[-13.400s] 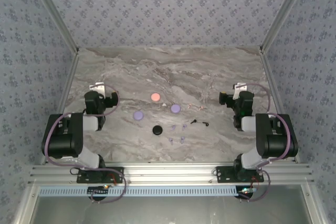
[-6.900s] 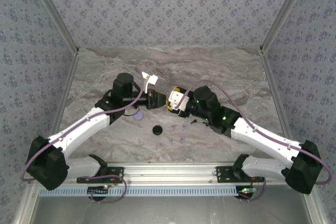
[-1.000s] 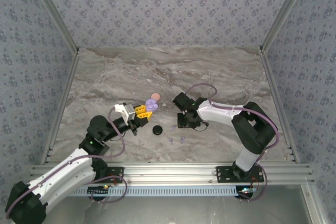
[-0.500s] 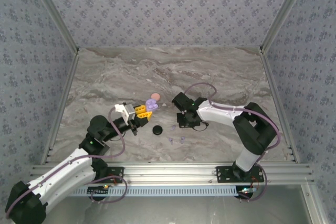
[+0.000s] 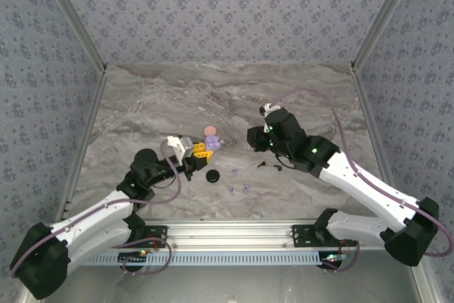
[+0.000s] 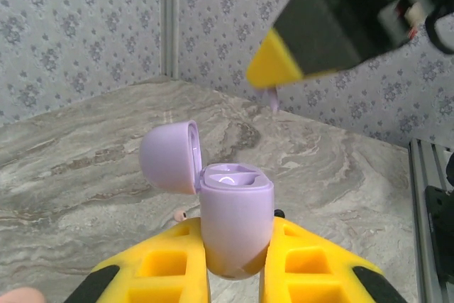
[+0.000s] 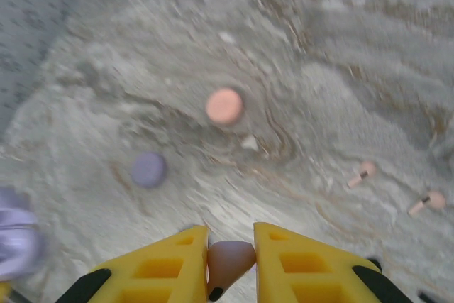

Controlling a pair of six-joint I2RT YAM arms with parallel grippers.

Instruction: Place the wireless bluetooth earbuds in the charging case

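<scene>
Left gripper (image 6: 235, 264) is clamped hard on the open pale-lavender plastic charging case (image 6: 234, 207), lid flipped up. Right gripper (image 7: 230, 243) is pinched nearly shut on a tiny pale lavender stemmed earbud (image 7: 228, 260), just right of the case and above it. To do it well: hold the case level, line the stem up over a well, descend slowly, release only once seated. No readable brand or text.

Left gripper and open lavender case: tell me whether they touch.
Touching. In the left wrist view the left gripper clamps both sides of the open lavender case.
</scene>
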